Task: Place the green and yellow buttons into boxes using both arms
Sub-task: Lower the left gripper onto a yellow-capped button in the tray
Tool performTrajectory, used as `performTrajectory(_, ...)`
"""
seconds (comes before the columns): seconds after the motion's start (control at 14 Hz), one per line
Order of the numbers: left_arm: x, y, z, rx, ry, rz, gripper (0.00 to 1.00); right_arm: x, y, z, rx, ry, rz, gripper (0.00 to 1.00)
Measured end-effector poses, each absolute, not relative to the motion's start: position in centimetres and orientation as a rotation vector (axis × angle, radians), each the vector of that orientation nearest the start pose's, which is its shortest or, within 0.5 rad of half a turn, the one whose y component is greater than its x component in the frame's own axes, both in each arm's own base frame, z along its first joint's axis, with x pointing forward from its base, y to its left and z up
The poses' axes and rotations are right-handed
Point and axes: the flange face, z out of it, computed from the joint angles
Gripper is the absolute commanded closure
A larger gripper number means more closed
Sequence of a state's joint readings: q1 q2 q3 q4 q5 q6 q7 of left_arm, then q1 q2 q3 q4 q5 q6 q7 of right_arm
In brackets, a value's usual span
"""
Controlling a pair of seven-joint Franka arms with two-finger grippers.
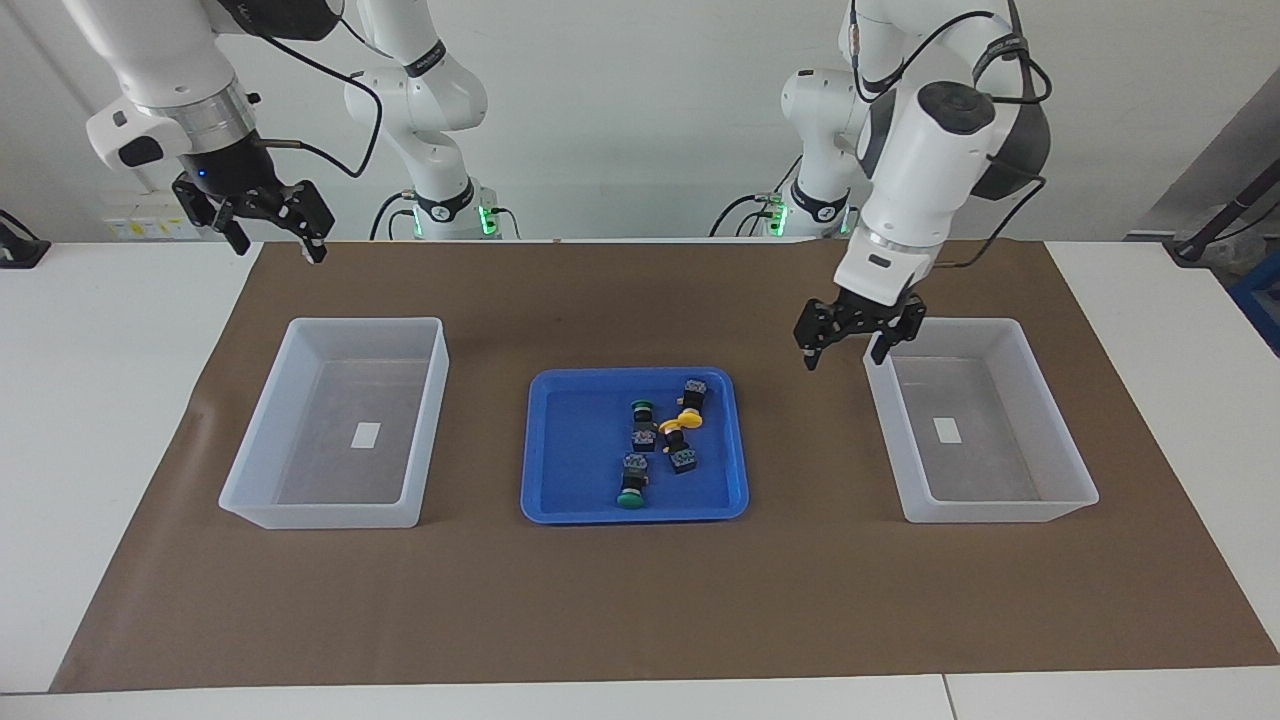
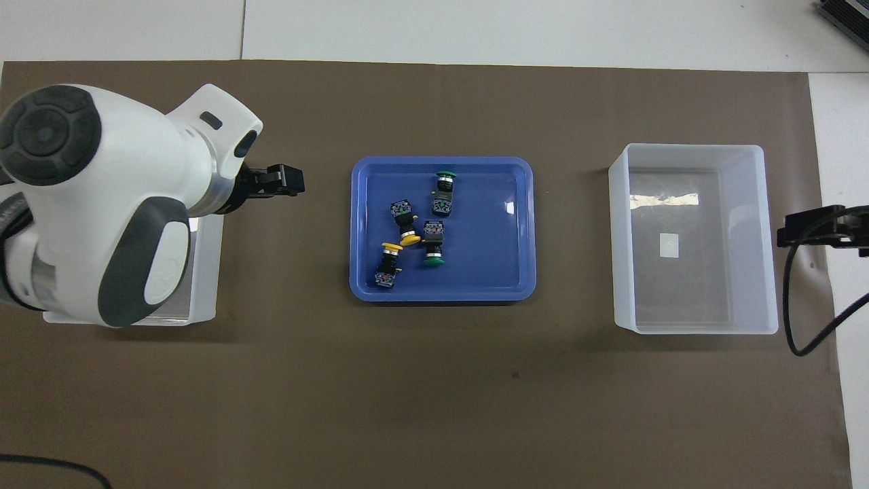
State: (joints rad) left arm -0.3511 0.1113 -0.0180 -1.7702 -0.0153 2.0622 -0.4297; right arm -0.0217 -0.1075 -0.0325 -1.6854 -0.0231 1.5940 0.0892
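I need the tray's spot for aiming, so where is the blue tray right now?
In the facing view the blue tray lies mid-mat, between the two boxes, with all four buttons in it.

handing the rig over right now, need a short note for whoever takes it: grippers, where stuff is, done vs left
Left gripper: open, empty, in the air between the blue tray and the box at the left arm's end.
Right gripper: open, empty, waiting high up at its own end.
Buttons: two green buttons and two yellow buttons all lie in the blue tray.
Boxes: the box at the right arm's end holds no button, nor does the other.
Done: nothing placed.
Left: all four buttons to go into the boxes.
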Motion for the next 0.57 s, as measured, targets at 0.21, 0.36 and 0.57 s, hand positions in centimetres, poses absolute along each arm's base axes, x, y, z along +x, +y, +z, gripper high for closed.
performTrajectory(0.21, 56.9, -26.5, 48.2, -3.242, -0.171, -0.318, 0.0, 52.1, -3.1, 62.6, -3.153, 0.225, -0.013, 0.0)
performTrajectory(0.36, 56.3, -27.6, 46.7, -3.251, -0.179, -0.334, 0.0, 52.1, -3.1, 62.5, -3.153, 0.225, -0.009, 0.0)
performTrajectory(0.57, 55.6, -29.0, 44.3, -3.25, -0.196, -0.296, 0.0, 52.1, -3.1, 62.4, -3.153, 0.224, -0.007, 0.0)
